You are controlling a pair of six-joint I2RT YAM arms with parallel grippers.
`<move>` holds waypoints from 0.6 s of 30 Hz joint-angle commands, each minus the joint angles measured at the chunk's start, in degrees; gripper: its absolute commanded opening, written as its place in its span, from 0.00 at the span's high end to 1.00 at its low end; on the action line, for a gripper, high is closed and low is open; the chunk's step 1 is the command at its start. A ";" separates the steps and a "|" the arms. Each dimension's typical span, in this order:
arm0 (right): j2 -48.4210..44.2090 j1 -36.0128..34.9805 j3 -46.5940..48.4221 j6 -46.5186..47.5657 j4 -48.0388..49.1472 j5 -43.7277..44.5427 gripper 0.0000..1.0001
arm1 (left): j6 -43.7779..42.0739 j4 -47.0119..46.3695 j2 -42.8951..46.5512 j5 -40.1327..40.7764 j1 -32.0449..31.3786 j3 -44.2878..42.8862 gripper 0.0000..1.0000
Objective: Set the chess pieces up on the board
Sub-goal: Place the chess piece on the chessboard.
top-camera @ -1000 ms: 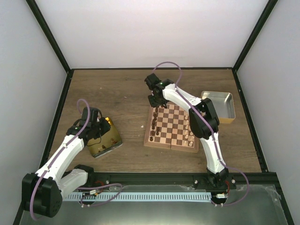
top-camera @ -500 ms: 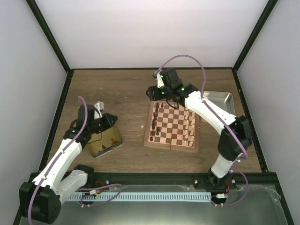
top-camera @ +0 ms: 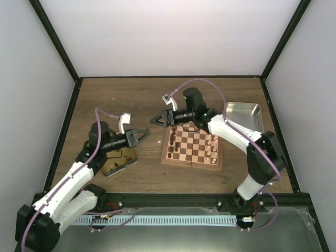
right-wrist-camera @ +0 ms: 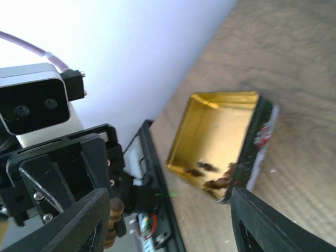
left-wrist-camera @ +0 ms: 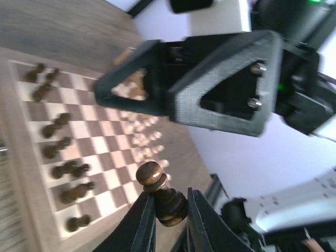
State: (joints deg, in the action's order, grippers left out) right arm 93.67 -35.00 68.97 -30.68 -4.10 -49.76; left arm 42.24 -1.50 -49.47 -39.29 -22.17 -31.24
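**A:** From above first. Where is the piece?

**B:** It is in the left gripper (top-camera: 146, 133), though it is too small to make out from here. That gripper hangs over bare table (top-camera: 121, 100), between the gold tin (top-camera: 118, 161) on its left and the board (top-camera: 191, 143) on its right, and it points right. The right gripper (top-camera: 153, 121) points left at it from just off the board's far-left corner. The two sets of tips are near each other but apart.

**A:** And the left wrist view?

**B:** The fingers (left-wrist-camera: 143, 226) are pinched on the base of a dark piece (left-wrist-camera: 159, 190), a pawn by the look of it. Its long axis runs across the fingers, and its round head stands clear to the side of the tips. The head points sideways, not at the right gripper, which fills the view ahead. On the board behind, dark chessmen (left-wrist-camera: 59, 148) line one side and pale chessmen (left-wrist-camera: 140, 149) the other.

**A:** Right wrist?

**B:** Its own jaws stand wide apart with nothing between them. The left gripper and its piece sit low at the left of this view, off the gap's centre. The gold tin holds a few loose dark pieces (right-wrist-camera: 210, 176).

**A:** So what does the next move turn on?

**B:** I read it as a handover. The right arm is nearer the board, so its jaws would have to shift until they straddle the exposed head.
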 commanded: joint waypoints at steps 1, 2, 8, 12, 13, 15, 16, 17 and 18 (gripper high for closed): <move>-4.02 -0.06 -4.68 -9.61 11.48 -12.52 0.35 | 4.93 -14.59 3.17 -6.99 -2.81 3.01 0.85; -4.50 -0.11 -5.66 -11.03 12.85 -13.53 0.35 | 4.89 -15.11 3.45 -7.45 -3.15 3.23 0.85; -6.01 -0.66 -6.46 -13.79 14.14 -16.84 0.38 | 4.09 -16.33 2.99 -11.97 -3.92 2.90 0.86; -5.78 -1.24 -6.06 -16.19 15.06 -19.54 0.41 | 4.08 -17.37 2.66 -16.27 -4.04 2.77 0.86; -5.90 -1.40 -6.04 -16.63 15.27 -20.37 0.41 | 4.13 -17.48 2.68 -17.10 -4.00 2.77 0.86; -6.26 -1.76 -5.98 -16.91 15.16 -21.76 0.42 | 4.81 -19.00 2.87 -18.97 -4.10 2.97 0.85; -6.50 -1.88 -5.91 -16.69 14.68 -22.05 0.43 | 4.91 -19.36 2.98 -19.56 -4.14 2.95 0.85; -6.75 -2.03 -5.80 -16.31 14.17 -22.50 0.43 | 4.82 -19.68 3.15 -20.30 -4.19 2.88 0.85; -6.99 -2.12 -5.78 -15.95 13.74 -22.78 0.45 | 4.79 -19.76 3.20 -20.66 -4.19 2.81 0.85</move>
State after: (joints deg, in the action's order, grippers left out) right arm 88.99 -36.32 62.08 -46.06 9.50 -68.49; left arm 46.92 -17.41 -46.76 -55.09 -26.00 -28.42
